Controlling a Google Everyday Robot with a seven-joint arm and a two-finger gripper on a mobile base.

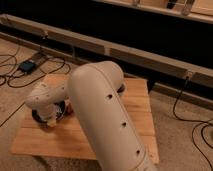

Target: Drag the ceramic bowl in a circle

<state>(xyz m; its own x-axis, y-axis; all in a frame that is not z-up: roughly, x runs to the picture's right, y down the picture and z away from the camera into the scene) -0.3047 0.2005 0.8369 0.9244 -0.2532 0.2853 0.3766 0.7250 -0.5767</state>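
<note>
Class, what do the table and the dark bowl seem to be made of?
Table: light wood, matt finish; board seams show. Ceramic bowl: dark, probably glazed ceramic, though mostly hidden, so uncertain. The gripper is down at the bowl, covering it.
</note>
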